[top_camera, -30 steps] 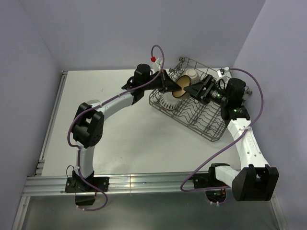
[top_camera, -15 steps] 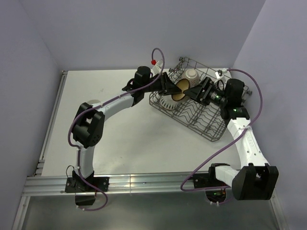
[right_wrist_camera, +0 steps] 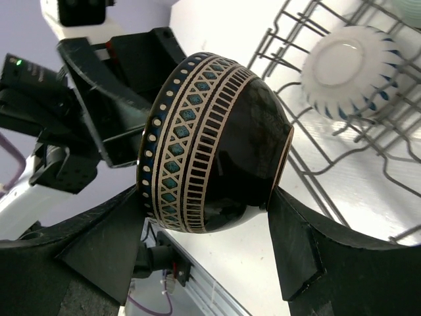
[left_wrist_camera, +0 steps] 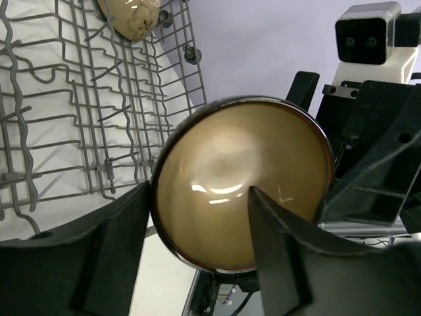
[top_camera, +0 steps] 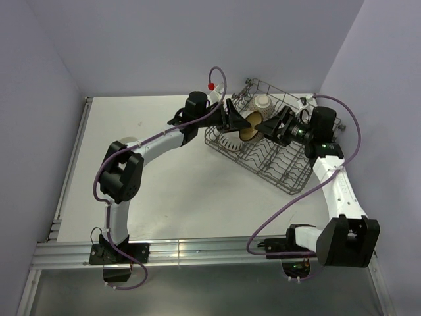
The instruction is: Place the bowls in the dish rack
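Note:
A brown bowl point(top_camera: 250, 125) with a tan inside hangs on edge above the left end of the grey wire dish rack point(top_camera: 279, 168). My right gripper point(top_camera: 266, 125) is shut on it. In the right wrist view its fingers point(right_wrist_camera: 289, 243) press the bowl's point(right_wrist_camera: 217, 138) banded rim and its dark base. My left gripper point(top_camera: 238, 122) is open. In the left wrist view one finger point(left_wrist_camera: 112, 243) stands outside the rim and the other crosses the tan inside point(left_wrist_camera: 243, 164). A cream bowl point(top_camera: 262, 102) and an upturned white patterned bowl point(top_camera: 229, 139) lie in the rack.
The rack point(left_wrist_camera: 66, 99) sits at an angle in the far right corner, close to both walls, with rows of upright tines point(right_wrist_camera: 355, 151). The cream bowl point(left_wrist_camera: 129, 14) rests at its far end. White tabletop point(top_camera: 164, 184) stretches to the left and front.
My left gripper's jaws have spread apart off the brown bowl's rim. The right gripper has kept its hold, and its arm has shifted slightly.

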